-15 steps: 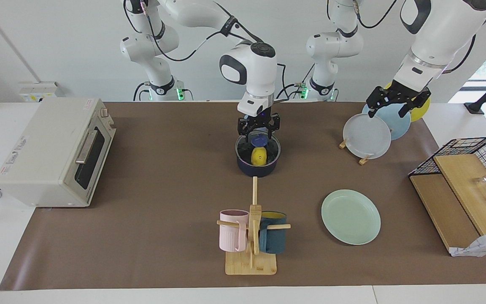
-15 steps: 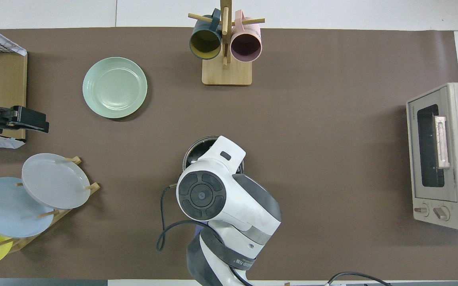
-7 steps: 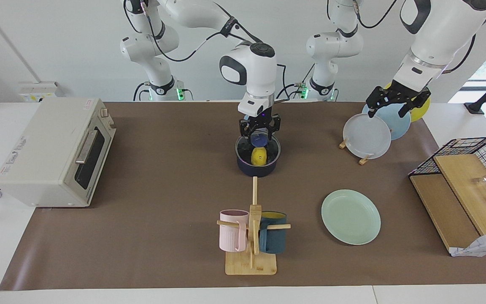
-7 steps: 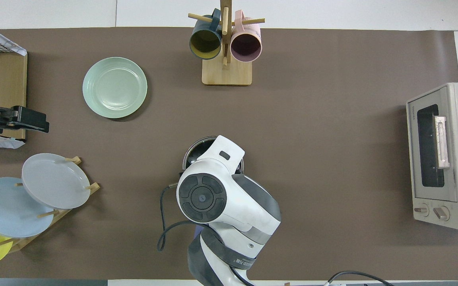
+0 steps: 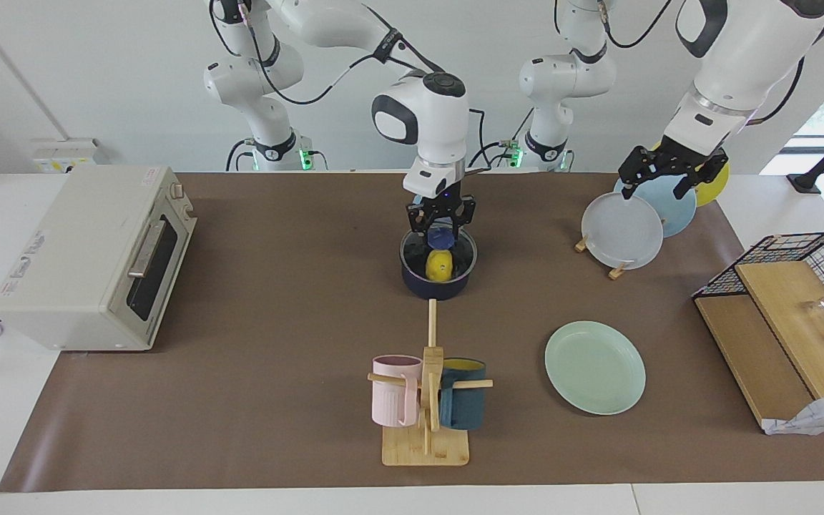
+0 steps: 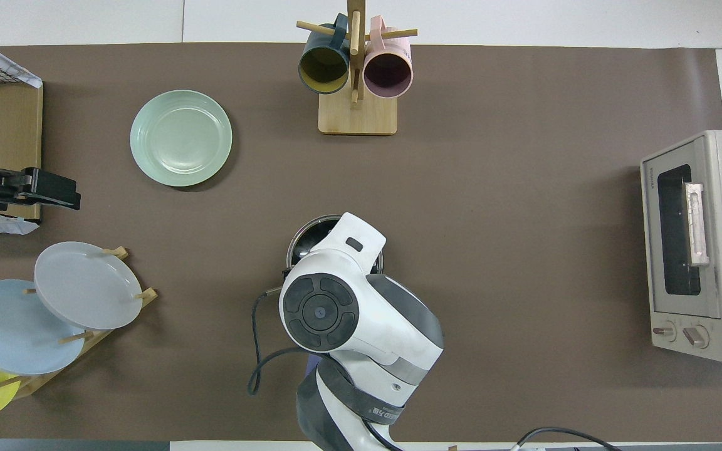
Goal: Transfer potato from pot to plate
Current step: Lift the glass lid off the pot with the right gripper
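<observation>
Overhead view: right arm hides potato (image 5: 438, 265); right pincer (image 5: 440, 227) pinches lid knob (image 5: 440, 234).

The right gripper (image 5: 440, 227) pinches the blue knob (image 5: 440, 234) of a clear glass lid over the dark navy saucepan (image 5: 438, 285), the small yellow potato (image 5: 438, 266) inside.

- Table (image 5: 276, 322), brown mat
- Toaster oven (image 5: 90, 261)
- Pot (image 5: 438, 282)
- Mug rack (image 5: 426, 443)
- Mint plate (image 5: 595, 367)
- Plate rack (image 5: 616, 270)
- Wire basket (image 5: 798, 315)
</observation>
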